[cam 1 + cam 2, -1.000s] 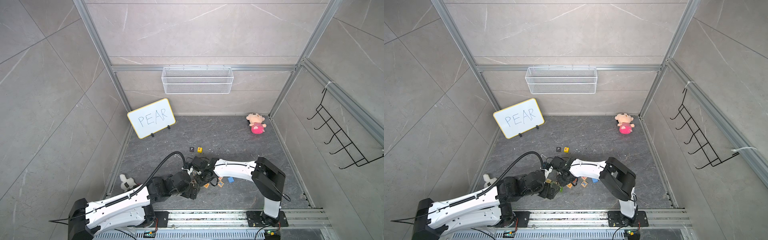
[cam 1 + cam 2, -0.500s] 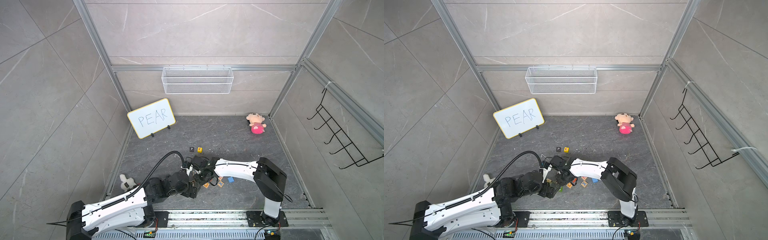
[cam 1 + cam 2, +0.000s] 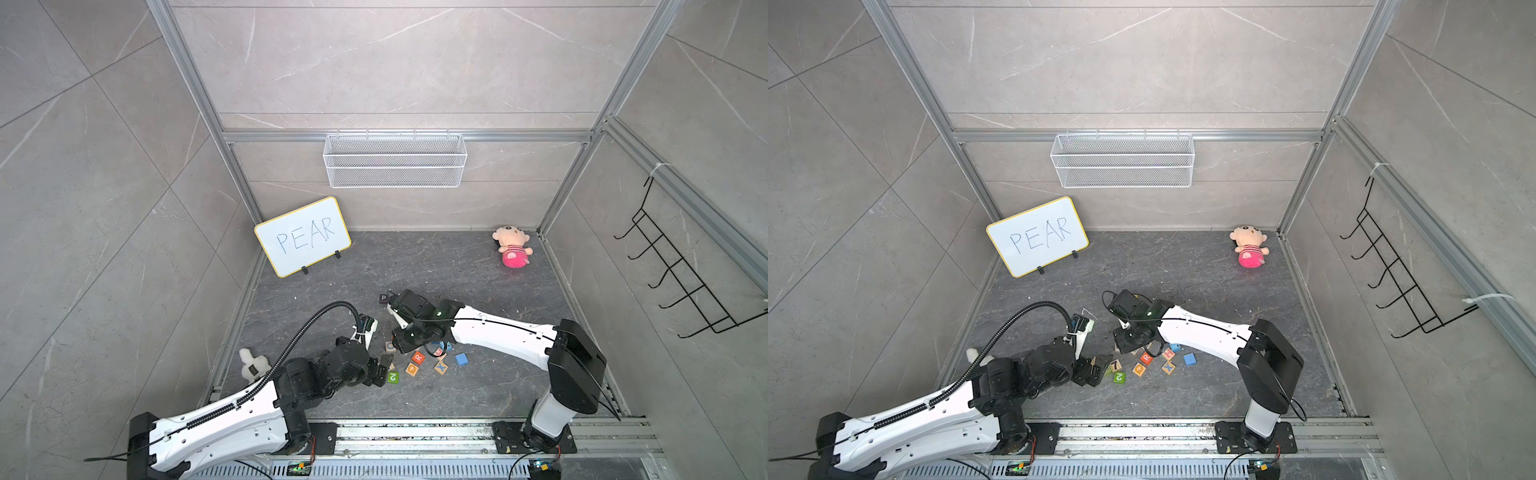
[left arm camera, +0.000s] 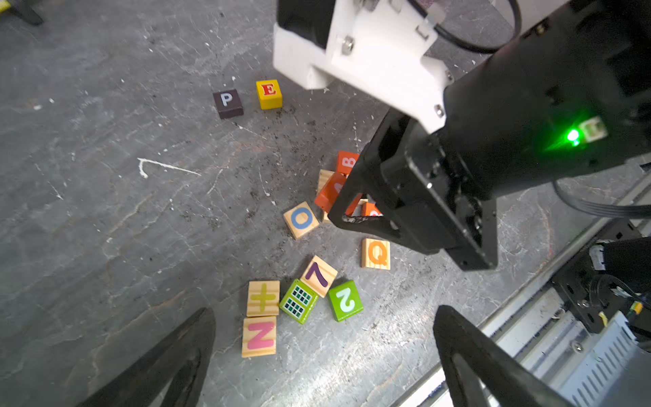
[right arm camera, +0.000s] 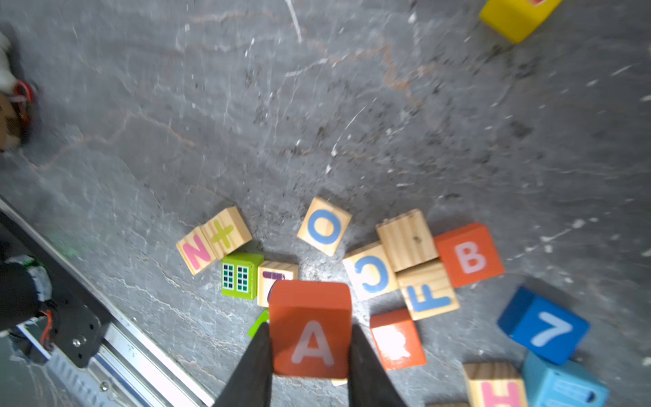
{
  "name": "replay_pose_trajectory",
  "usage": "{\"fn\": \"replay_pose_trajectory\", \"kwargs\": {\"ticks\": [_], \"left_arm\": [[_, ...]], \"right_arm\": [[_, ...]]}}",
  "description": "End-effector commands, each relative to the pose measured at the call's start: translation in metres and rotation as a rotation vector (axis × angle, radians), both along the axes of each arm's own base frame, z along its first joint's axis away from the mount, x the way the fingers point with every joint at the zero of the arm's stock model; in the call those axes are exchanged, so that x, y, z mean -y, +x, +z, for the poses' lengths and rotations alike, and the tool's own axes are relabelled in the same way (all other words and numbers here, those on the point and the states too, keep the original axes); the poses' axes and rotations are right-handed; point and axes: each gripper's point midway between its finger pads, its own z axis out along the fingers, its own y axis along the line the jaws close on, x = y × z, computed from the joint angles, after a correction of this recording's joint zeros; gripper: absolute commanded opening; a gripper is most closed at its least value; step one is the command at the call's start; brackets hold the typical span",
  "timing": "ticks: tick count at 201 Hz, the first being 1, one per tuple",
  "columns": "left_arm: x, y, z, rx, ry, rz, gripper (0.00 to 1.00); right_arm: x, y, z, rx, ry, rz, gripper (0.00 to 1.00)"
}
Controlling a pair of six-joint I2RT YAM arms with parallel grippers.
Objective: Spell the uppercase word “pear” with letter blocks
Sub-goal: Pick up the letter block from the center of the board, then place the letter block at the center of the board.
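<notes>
Right arm [image 3: 498, 336] stretched forward, wrist pitched down; right fingers [image 5: 252, 370] clamp orange-red wooden cube lettered A [image 5: 310, 327]. Left arm [image 3: 232, 419] low, left fingers [image 4: 169, 356] spread wide, empty.

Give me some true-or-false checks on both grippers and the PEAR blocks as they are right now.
1. The right gripper is shut on the orange A block. True.
2. The left gripper holds the R block. False: it is open and empty, and the R block lies on the floor.
3. The black P block and the yellow E block sit side by side on the floor. True.
4. The whiteboard reads PLUM. False: it reads PEAR.
</notes>
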Motion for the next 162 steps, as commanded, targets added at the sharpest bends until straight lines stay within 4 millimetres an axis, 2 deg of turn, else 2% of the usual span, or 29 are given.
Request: {"fn": "replay_pose_trajectory", "kwargs": {"ticks": [1, 44, 78, 110, 142, 162], "left_arm": [[0.001, 0.024, 0.042, 0.162, -0.045, 0.005, 1.0], [0.003, 0.058, 0.053, 0.202, -0.105, -0.041, 1.0], [0.005, 0.086, 0.059, 0.24, -0.11, -0.052, 1.0], [0.026, 0.106, 0.057, 0.261, -0.107, -0.118, 1.0], [0.048, 0.126, 0.045, 0.222, -0.109, -0.174, 0.99], [0.057, 0.135, 0.037, 0.212, -0.117, -0.207, 1.0]], "right_arm": [[-0.002, 0.013, 0.027, 0.025, 0.069, -0.027, 0.33], [0.003, 0.044, 0.041, 0.053, 0.108, -0.084, 0.32], [0.019, 0.074, 0.04, 0.074, 0.076, -0.157, 0.32], [0.033, 0.102, 0.036, 0.106, 0.039, -0.223, 0.33], [0.038, 0.12, 0.027, 0.09, 0.006, -0.25, 0.34], [0.044, 0.129, 0.014, 0.068, -0.022, -0.276, 0.34]]}}
